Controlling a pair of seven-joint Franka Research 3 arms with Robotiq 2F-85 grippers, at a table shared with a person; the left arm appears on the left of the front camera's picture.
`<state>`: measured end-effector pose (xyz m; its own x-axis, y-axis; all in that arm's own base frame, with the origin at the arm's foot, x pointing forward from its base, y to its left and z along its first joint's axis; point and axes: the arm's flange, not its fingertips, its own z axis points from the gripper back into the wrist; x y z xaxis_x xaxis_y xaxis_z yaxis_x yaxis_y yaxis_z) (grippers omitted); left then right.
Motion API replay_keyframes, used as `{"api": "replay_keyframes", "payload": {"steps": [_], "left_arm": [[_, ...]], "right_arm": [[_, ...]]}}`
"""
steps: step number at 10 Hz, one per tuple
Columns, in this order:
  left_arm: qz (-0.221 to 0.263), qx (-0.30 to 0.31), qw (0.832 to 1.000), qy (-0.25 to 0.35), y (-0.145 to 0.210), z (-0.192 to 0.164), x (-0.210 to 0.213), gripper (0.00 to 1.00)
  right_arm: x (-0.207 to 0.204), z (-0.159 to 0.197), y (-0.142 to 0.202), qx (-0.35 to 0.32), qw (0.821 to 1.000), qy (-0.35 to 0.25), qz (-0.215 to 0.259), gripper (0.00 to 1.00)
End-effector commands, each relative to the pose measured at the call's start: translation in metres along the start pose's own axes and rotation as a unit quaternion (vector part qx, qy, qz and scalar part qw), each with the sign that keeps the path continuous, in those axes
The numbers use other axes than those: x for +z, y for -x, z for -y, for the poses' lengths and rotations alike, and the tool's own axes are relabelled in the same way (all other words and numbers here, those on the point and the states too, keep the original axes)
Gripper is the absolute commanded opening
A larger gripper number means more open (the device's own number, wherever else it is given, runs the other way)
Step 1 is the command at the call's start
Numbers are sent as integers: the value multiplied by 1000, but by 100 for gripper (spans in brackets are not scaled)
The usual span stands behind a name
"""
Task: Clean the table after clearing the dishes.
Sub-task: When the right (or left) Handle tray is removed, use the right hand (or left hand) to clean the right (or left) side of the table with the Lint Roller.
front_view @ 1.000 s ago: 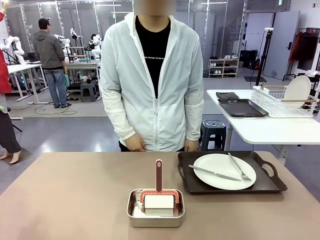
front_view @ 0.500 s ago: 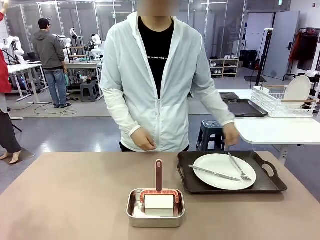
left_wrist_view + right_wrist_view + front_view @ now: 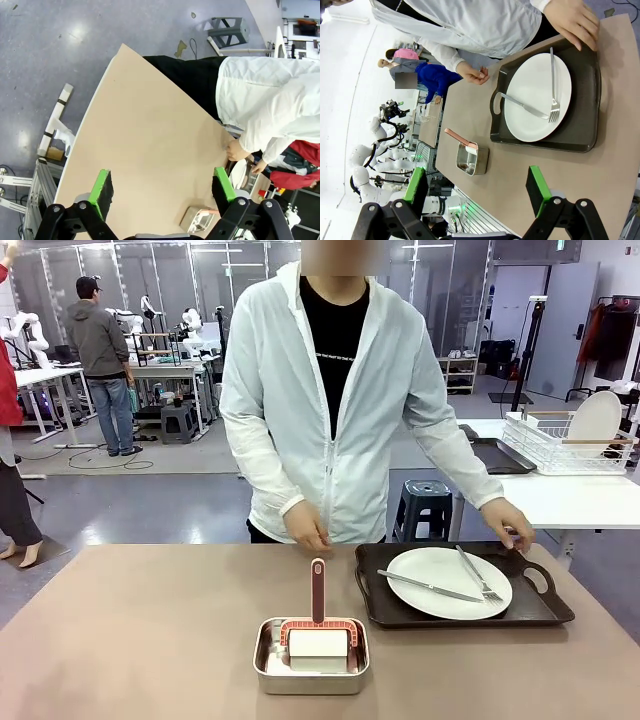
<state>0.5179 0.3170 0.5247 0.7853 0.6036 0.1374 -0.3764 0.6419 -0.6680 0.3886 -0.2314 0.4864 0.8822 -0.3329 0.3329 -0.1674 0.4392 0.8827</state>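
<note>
Plate (image 3: 430,565) on tray (image 3: 540,612), hand (image 3: 508,521) on its far corner, wrist views show both jaws spread, empty.

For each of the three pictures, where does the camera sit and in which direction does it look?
Front view: between the arms, facing across the table at the person.
Left wrist view: above the table, looking down between open left fingers at bare tabletop.
Right wrist view: above the table, looking down between open right fingers at the tray and plate.
Front and right wrist views share tray, pan and the person's hand at the tray's edge.
</note>
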Motion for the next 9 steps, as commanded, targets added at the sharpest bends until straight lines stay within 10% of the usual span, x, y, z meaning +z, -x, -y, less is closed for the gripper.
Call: {"api": "replay_keyframes", "payload": {"steps": [1, 9], "left_arm": [[5, -4, 1000, 1, 6, -1, 2, 100], [5, -4, 1000, 1, 6, -1, 2, 100]], "right_arm": [[1, -3, 1, 3, 1000, -3, 0, 100], [1, -3, 1, 3, 1000, -3, 0, 100]]}}
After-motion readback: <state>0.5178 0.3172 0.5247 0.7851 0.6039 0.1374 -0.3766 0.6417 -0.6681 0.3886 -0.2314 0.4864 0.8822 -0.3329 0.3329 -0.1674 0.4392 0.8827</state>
